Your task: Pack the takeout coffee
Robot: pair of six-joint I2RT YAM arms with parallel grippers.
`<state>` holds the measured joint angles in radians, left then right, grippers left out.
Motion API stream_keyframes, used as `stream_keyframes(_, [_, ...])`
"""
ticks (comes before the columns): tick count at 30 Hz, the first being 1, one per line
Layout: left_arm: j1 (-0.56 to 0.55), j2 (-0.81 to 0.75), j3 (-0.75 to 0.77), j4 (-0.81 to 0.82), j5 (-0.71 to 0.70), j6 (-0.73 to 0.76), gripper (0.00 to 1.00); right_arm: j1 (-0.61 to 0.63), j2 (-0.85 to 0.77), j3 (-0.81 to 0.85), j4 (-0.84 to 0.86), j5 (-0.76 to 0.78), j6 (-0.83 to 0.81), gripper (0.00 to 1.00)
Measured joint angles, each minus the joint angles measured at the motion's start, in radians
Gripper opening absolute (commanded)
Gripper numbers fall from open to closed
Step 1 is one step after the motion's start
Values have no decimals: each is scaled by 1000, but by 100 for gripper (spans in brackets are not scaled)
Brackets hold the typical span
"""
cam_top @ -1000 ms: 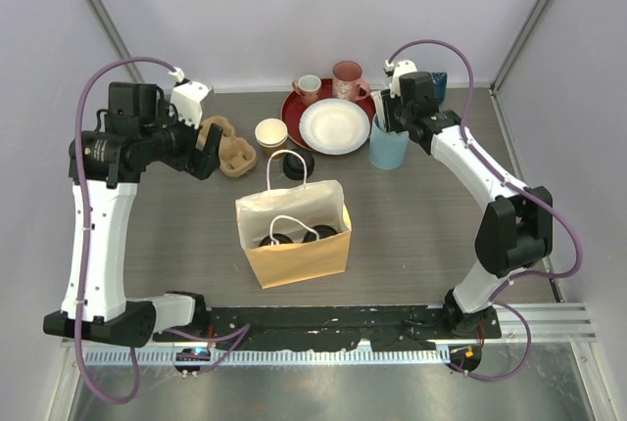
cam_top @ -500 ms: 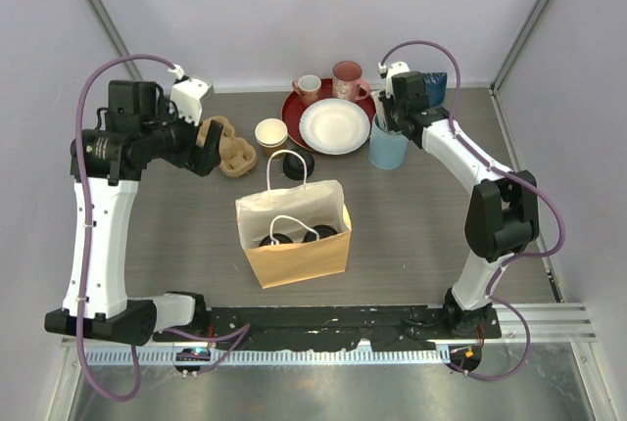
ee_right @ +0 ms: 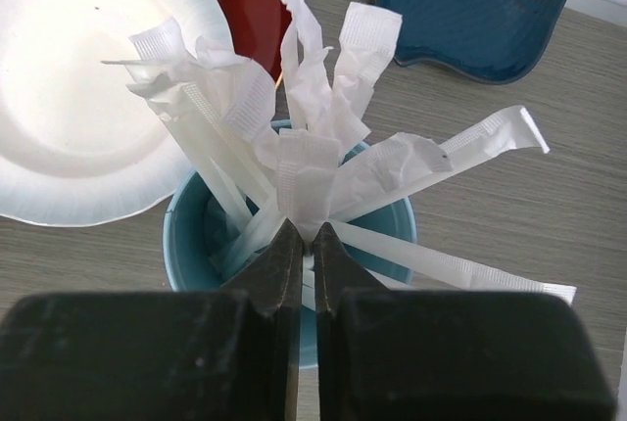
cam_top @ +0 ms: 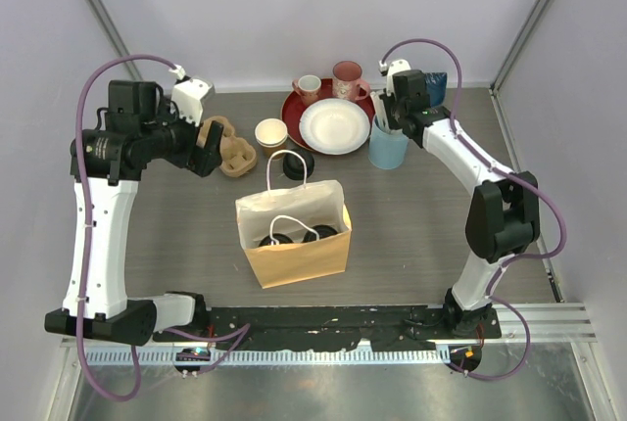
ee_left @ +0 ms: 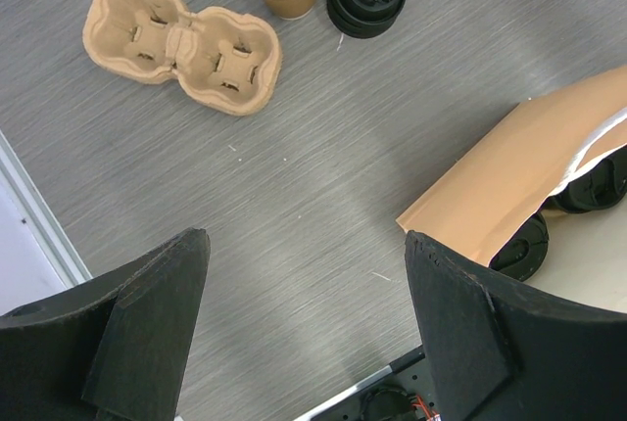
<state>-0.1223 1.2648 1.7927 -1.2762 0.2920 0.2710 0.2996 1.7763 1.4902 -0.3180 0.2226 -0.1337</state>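
I see a stack of two open paper cups [cam_top: 271, 134] standing upright behind the paper bag [cam_top: 294, 257], mouth up, a black lid [cam_top: 299, 164] flat just beside it. Two lidded cups [cam_top: 279, 238] stand upright inside the bag. My left claw [ee_left: 304, 245] hangs wide open; my right claw [ee_right: 304, 237] pinches a wrapped straw [ee_right: 306, 171] in the blue cup [ee_right: 186, 230].
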Motion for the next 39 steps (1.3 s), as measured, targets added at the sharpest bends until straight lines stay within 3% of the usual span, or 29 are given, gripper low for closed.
stream_keyframes(13, [0, 0, -16, 0, 16, 4, 84, 0, -144, -2, -2, -23, 6, 1])
stream_keyframes(27, [0, 0, -25, 0, 24, 21, 84, -3, -184, -1, -7, -47, 8, 1])
stream_keyframes(39, [0, 3, -73, 12, 39, 16, 84, -3, -441, 138, -24, -273, -16, 1])
